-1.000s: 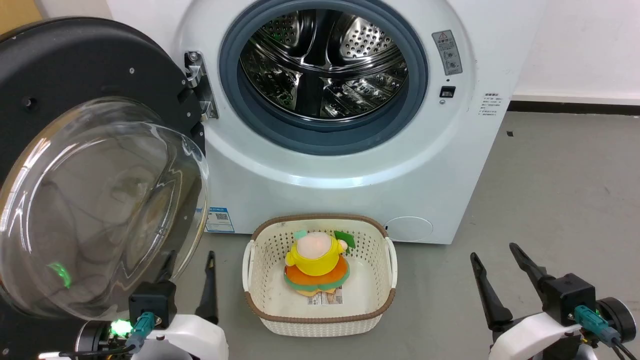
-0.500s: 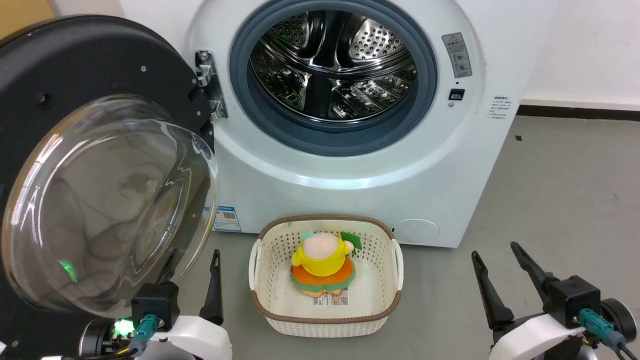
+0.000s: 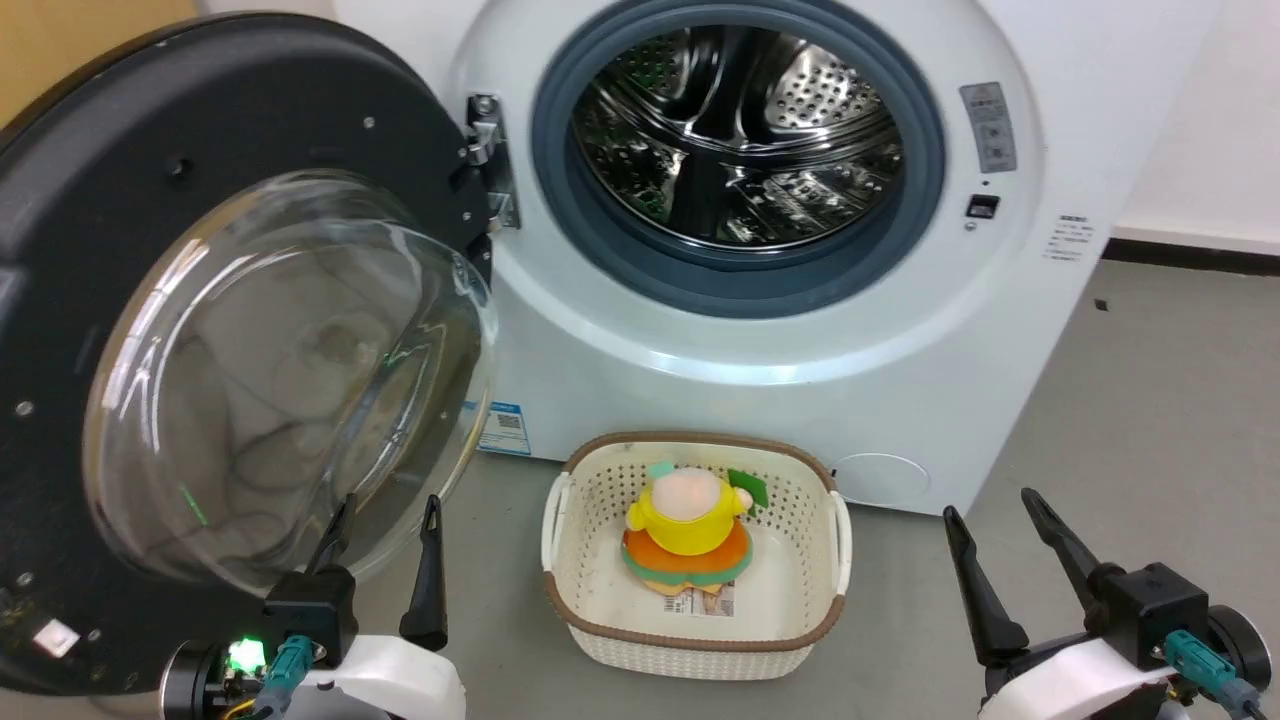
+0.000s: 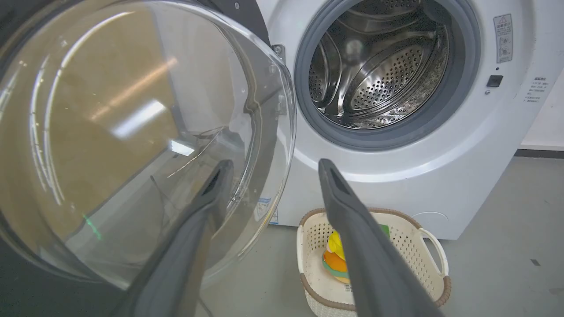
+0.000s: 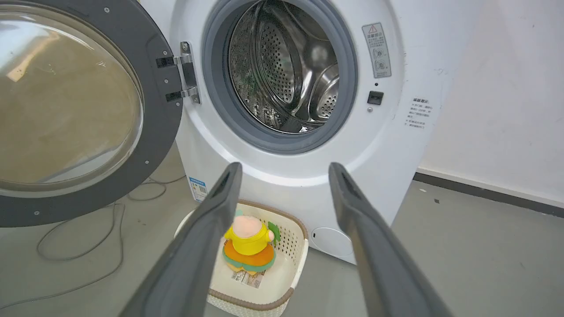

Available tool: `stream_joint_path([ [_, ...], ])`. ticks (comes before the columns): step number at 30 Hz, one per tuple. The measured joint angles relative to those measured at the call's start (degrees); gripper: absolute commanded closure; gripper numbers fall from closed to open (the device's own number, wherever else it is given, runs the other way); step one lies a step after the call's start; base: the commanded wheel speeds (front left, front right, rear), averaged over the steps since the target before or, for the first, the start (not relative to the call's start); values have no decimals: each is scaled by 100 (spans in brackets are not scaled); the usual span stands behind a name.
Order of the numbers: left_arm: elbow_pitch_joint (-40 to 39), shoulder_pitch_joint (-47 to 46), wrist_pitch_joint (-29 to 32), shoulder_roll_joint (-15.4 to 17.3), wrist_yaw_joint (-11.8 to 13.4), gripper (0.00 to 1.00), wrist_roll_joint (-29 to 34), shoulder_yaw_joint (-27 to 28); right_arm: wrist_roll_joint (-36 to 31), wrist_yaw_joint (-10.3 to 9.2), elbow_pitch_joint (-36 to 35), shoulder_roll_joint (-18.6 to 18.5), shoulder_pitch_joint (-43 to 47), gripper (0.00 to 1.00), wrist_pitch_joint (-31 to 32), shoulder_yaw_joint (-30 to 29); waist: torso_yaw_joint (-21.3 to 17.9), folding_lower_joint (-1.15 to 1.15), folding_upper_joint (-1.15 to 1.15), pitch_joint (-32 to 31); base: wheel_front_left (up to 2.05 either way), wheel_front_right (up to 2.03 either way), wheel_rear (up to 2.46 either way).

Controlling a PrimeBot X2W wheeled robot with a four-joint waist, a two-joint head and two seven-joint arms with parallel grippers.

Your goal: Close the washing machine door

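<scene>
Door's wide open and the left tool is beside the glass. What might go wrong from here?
1. The left tool is open by the bulging glass of the washing machine door; pushing there, a finger may slide off the curve.
2. The basket sits right before the washing machine; the sweeping arm may knock it.

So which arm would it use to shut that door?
Probably the left. The left gripper sits open right beside the door, at its glass bowl. The right gripper, also open, is beyond the basket, well away from the door.
</scene>
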Motion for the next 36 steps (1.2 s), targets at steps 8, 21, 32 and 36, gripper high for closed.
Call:
stream_joint_path([
  [8, 2, 18, -109, 0, 33, 0, -33, -27, 118, 0, -4, 0, 26, 0, -108, 24, 392, 0, 0, -27, 0, 0, 0],
  [21, -85, 91, -271, 0, 134, 0, -103, 8, 247, 0, 79, -20, 0, 0, -259, 223, 763, 0, 0, 33, 0, 0, 0],
  [32, -192, 144, -404, 0, 237, 0, -155, 11, 354, 0, 149, -83, -86, 0, -403, 392, 1052, 0, 0, 83, 0, 0, 0],
  [36, -241, 176, -449, 0, 296, 0, -204, -7, 405, 0, 174, -121, -106, 0, -453, 455, 1161, 0, 0, 108, 0, 0, 0],
])
